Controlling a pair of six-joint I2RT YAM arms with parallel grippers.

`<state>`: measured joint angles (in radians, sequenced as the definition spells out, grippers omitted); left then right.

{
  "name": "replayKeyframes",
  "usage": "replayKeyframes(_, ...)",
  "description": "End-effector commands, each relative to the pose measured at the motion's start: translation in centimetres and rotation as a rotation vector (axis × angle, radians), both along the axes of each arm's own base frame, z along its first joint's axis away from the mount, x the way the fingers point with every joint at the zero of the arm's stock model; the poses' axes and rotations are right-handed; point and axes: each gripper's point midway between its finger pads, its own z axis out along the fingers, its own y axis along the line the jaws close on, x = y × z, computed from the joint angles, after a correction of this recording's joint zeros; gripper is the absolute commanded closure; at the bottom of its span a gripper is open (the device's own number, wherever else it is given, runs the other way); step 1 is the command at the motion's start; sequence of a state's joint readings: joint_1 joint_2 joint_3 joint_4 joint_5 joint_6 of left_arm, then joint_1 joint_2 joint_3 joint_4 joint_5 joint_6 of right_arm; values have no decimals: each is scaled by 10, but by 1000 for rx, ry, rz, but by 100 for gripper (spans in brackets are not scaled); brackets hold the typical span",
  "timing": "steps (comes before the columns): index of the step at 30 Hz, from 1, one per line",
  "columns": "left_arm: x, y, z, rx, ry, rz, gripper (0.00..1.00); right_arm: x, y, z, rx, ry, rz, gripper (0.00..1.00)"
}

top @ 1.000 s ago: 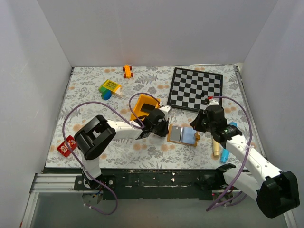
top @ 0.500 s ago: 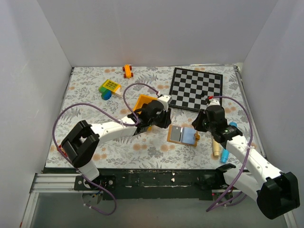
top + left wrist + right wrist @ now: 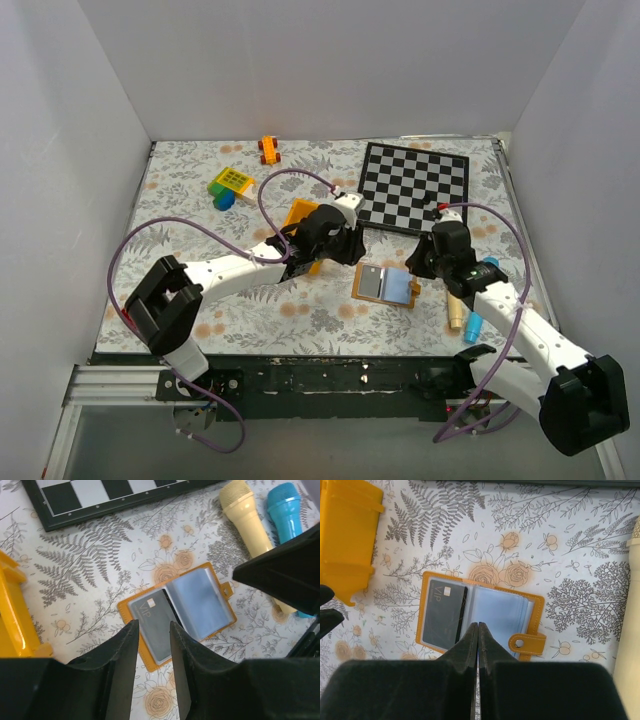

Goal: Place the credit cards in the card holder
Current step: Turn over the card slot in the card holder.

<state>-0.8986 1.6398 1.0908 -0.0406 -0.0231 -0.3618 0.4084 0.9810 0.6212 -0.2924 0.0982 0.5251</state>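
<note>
Your card holder (image 3: 385, 285) lies spread open on the floral surface (image 3: 300, 315), one black card (image 3: 444, 614) in its left sleeve. Your left tool (image 3: 151, 626) hangs released above it, empty; your right tool (image 3: 478, 629), clenched, points at the fold, probably to pin it flat. White walls (image 3: 300, 70) enclose the surface
</note>
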Motion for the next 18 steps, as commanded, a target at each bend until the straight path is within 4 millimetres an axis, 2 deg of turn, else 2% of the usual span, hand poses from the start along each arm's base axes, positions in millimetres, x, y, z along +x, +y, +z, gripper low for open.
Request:
replayKeyframes(1, -11, -25, 23, -94, -35, -105, 74, -5, 5, -18, 17, 40, 15, 99)
replayKeyframes(3, -13, -34, 19, -96, -38, -124, 85, -7, 9, -26, 26, 63, 28, 99)
replayKeyframes(6, -15, -45, 0, -90, -8, -145, 99, -8, 8, -35, 13, 94, 28, 99)
replayKeyframes(13, -12, -61, -38, -83, 60, -155, 100, -8, 5, -57, 2, 120, -3, 99)
replayKeyframes(18, -14, -63, -63, -65, 106, -150, 100, -11, 7, -64, -6, 182, -5, 99)
